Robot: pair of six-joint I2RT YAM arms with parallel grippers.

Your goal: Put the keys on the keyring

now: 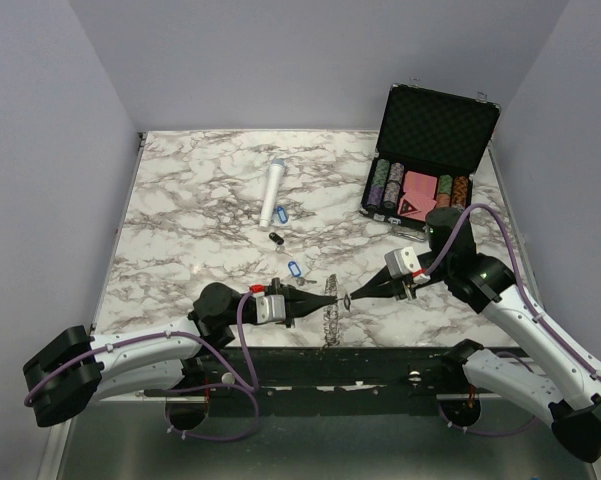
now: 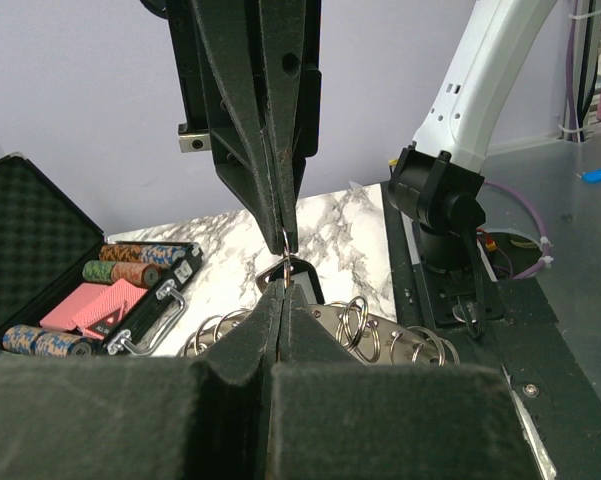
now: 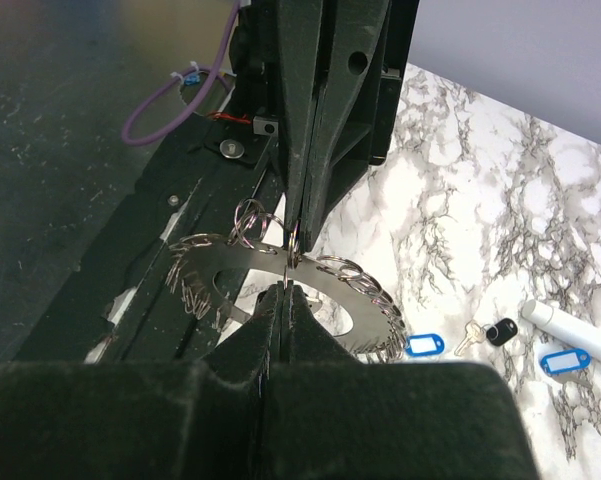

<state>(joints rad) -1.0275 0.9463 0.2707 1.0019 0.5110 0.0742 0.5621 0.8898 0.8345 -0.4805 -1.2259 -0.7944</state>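
Note:
The keyring, a flat grey plate rimmed with small split rings, hangs in the air above the table's front. My left gripper is shut on one of its rim rings; the plate lies just past my own tip. My right gripper faces it tip to tip and is shut on a thin ring carrying a black tag; that key's blade is hidden. In the right wrist view my right gripper nearly touches the plate. Loose keys lie on the marble: two blue-tagged and one black-tagged.
A white cylinder lies mid-table behind the keys. An open black case with poker chips and cards stands at the back right, close behind the right arm. The table's front edge runs just below both grippers.

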